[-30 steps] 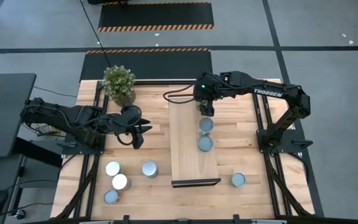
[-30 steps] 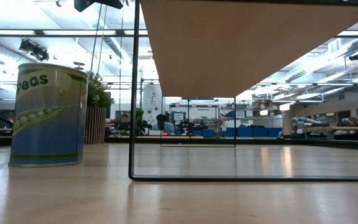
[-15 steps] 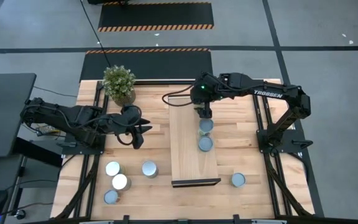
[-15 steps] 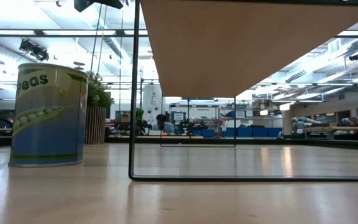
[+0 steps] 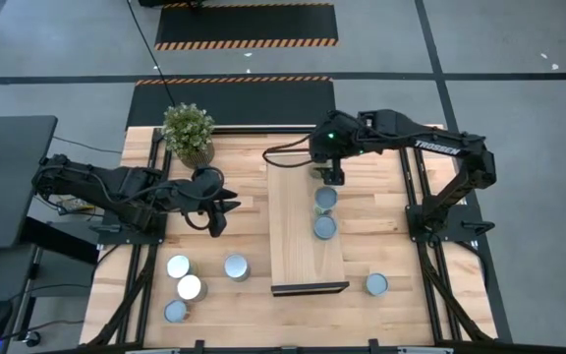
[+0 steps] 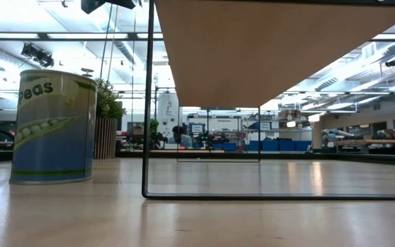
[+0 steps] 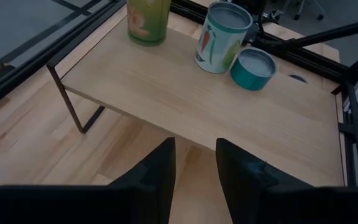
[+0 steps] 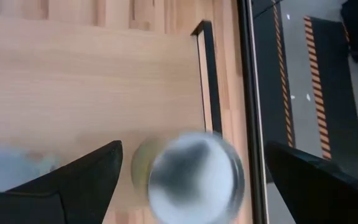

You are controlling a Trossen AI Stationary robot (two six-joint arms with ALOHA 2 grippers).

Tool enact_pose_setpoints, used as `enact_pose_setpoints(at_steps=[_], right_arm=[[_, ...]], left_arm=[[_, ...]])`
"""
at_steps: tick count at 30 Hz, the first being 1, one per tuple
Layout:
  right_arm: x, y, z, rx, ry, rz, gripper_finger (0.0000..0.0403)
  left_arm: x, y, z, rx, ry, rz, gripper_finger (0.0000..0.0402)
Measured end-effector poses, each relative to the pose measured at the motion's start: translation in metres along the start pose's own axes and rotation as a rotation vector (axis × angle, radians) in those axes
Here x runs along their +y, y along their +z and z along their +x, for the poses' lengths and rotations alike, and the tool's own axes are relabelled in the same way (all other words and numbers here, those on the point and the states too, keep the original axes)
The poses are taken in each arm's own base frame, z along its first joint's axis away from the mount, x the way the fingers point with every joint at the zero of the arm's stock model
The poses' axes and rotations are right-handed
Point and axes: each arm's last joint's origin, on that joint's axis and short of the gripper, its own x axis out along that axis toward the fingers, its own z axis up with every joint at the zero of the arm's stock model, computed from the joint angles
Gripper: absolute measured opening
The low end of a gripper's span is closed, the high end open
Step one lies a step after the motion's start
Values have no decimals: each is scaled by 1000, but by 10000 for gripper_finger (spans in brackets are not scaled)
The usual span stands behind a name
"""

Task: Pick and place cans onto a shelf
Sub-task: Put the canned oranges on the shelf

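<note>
Right gripper (image 5: 333,177) spread wide, empty, poised above the far end of the shelf (image 5: 298,246). Directly beneath and just nearer: three cans (image 5: 325,199) (image 5: 324,227) standing upright on the plank. Farther out on the table (image 5: 254,211): four cans (image 5: 236,266) grouped at the near left, one (image 5: 376,284) at the near right. Left gripper (image 5: 220,210) off to the left, fingers (image 7: 157,174) narrowly parted, holding nothing. Potted plant (image 5: 189,133) at the far corner.

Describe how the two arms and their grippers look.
Both arms are dark, jointed, with black cables along them. The right arm carries white TROSSEN lettering and a green light near its wrist. The left gripper and right gripper each end in two dark flat fingers.
</note>
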Motion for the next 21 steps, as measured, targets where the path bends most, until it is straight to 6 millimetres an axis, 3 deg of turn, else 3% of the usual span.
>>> enact_pose_setpoints(at_steps=[7,21], right_arm=[[9,-8,-15,84,-39,-52,400],[-8,-27,8,212,-100,-10,400]], left_arm=[[0,0,0,2,1,5,121],[0,0,0,1,1,30,121]])
